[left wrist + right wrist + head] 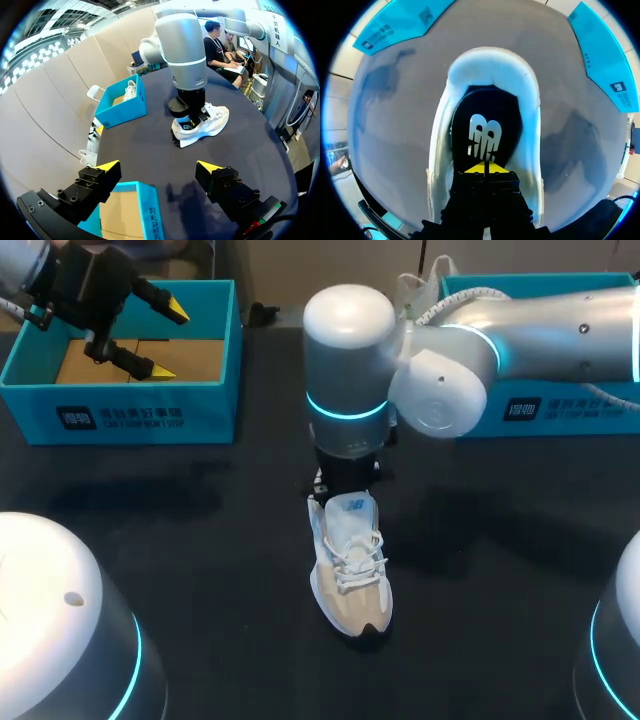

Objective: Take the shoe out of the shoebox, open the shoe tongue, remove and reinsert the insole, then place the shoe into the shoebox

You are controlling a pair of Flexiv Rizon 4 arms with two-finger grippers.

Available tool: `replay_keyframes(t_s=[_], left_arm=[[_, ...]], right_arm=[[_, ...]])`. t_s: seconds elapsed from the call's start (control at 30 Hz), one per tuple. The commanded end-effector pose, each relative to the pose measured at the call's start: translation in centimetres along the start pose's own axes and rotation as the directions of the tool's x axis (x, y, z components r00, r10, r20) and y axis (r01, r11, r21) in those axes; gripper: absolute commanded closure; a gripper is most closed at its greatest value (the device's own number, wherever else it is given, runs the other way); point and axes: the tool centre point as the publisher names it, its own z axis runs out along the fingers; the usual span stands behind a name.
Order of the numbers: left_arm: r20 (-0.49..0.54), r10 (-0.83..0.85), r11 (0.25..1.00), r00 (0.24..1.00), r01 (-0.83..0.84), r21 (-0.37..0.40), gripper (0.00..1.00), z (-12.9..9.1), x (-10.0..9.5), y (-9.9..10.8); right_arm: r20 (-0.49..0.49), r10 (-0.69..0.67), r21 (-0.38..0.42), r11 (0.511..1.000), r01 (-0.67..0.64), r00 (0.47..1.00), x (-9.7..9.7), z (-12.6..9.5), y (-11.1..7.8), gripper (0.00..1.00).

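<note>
Dark counter (200, 540): white sneaker (352, 580) stands out of the teal shoebox (120, 415), under the right fingers (475, 169), which are pressed together above its seated insole (485, 107). Left fingers (107, 165) spread wide, empty. Insole work and reboxing judged outstanding.

shoe (350, 565): mid-table | left shoebox (130, 412): far-left | right shoebox (560, 422): far-right | right end effector (485, 167): in shoe

The worktop (200, 540) is dark and matt, with an even surface that reaches both sides of the head view. Soft shadows with blurred borders lie on it in several places.
</note>
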Motion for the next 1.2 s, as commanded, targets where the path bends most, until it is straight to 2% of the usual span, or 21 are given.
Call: replay_keyframes(t_s=[0.03, 0.2, 0.47, 0.57, 0.7, 0.83, 1.2], left_arm=[[-0.002, -0.001, 1.0, 1.0, 0.001, -0.004, 0.0, -0.1, 0.0, 0.0], [-0.002, -0.001, 1.0, 1.0, 0.001, -0.004, 0.0, -0.1, 0.0, 0.0], [-0.002, -0.001, 1.0, 1.0, 0.001, -0.004, 0.0, -0.1, 0.0, 0.0], [-0.002, -0.001, 1.0, 1.0, 0.001, -0.004, 0.0, -0.1, 0.0, 0.0], [-0.002, -0.001, 1.0, 1.0, 0.001, -0.004, 0.0, -0.1, 0.0, 0.0], [-0.002, -0.001, 1.0, 1.0, 0.001, -0.004, 0.0, -0.1, 0.0, 0.0], [-0.002, -0.001, 1.0, 1.0, 0.001, -0.004, 0.0, -0.1, 0.0, 0.0]], right_arm=[[0.023, 0.008, -0.025, 1.0, -0.007, 1.0, 0.2, -1.0, 0.3, 1.0], [0.03, 0.009, -0.058, 0.998, -0.007, 1.0, 0.2, -1.4, 1.2, 1.0], [0.007, -0.01, -0.047, 0.999, 0.01, 1.0, 0.9, 0.8, 2.2, 1.0], [0.009, -0.005, -0.044, 0.999, 0.006, 1.0, 0.9, 1.1, 2.2, 1.0], [0.03, 0.013, -0.08, 0.997, -0.011, 0.999, 0.5, 0.1, 2.5, 1.0], [0.073, 0.035, -0.175, 0.984, -0.022, 0.997, 0.3, -1.0, 3.2, 1.0], [0.099, 0.026, -0.256, 0.967, 0.0, 0.995, 0.5, 0.8, 5.2, 1.0]])
